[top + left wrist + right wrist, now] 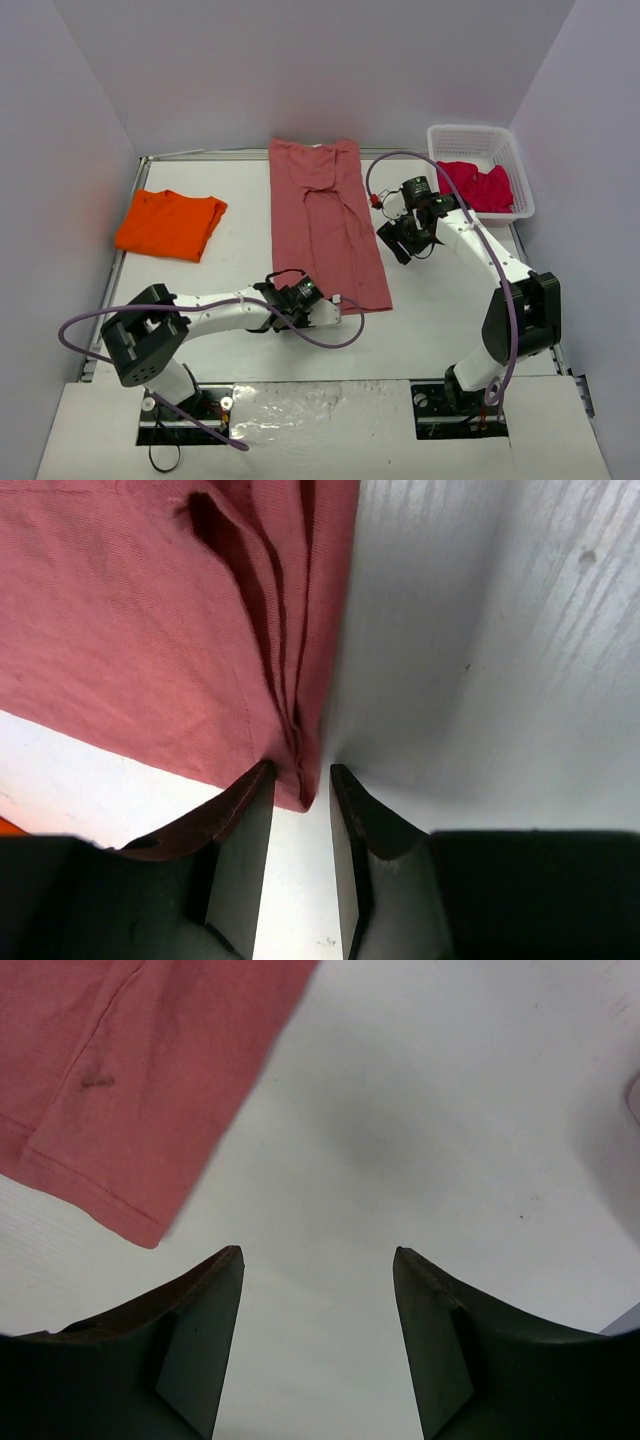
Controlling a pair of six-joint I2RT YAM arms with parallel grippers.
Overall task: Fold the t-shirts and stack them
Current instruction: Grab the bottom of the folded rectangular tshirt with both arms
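Observation:
The brick-red t-shirt [325,225] lies folded into a long strip down the middle of the table. My left gripper [338,306] is at its near left corner; in the left wrist view the jaws [301,766] stand narrowly apart with the corner of the cloth [150,630] between their tips. My right gripper [405,243] is open and empty just right of the strip; in its wrist view [317,1250] it is over bare table, with a hem corner of the shirt [120,1090] at the upper left. The orange t-shirt [170,222] lies folded at the left. The crimson-pink t-shirt [480,185] is bunched in a basket.
A white plastic basket [520,170] stands at the back right corner. Grey walls close in the table on three sides. A purple cable loops from each arm, the left one [300,338] lying over the table in front of the shirt.

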